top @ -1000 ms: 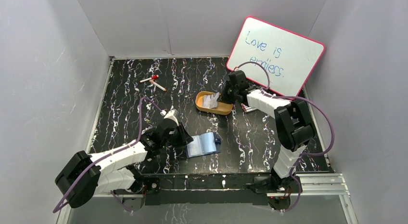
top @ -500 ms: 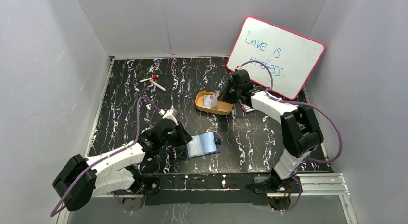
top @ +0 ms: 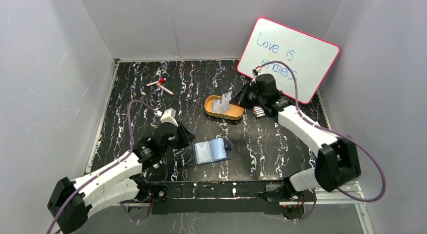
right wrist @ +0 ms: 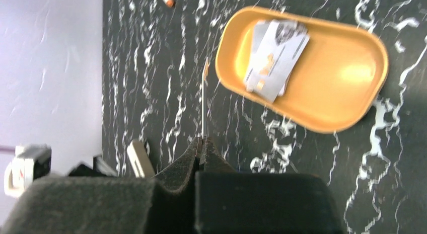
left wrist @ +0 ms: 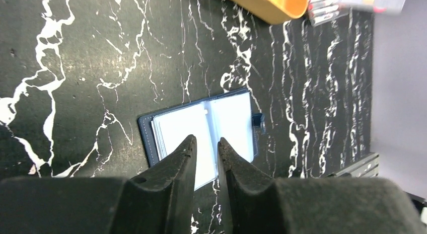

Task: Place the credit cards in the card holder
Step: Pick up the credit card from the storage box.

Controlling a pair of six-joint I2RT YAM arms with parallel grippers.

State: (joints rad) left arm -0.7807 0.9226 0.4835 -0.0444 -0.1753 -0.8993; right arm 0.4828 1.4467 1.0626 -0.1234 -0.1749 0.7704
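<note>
The navy card holder (top: 211,151) lies open on the black marbled table, its clear sleeves up (left wrist: 232,118). My left gripper (top: 185,138) hovers just left of it; in the left wrist view its jaws (left wrist: 206,141) stand a narrow gap apart with nothing between them. My right gripper (top: 237,99) is shut on one credit card (top: 226,98), which shows edge-on as a thin line (right wrist: 204,98) beyond the fingertips (right wrist: 202,139). It hangs over the middle of the orange tray (top: 234,114). More credit cards (right wrist: 277,53) lie overlapped in the tray (right wrist: 342,78).
A pink-framed whiteboard (top: 289,58) leans at the back right behind the right arm. Two markers (top: 161,85) lie at the back left. A small striped pack (top: 259,111) sits right of the tray. White walls close in three sides.
My left gripper has drawn up and back from the card holder. My right arm has swung out to the right while its gripper lifted a card up over the tray.
</note>
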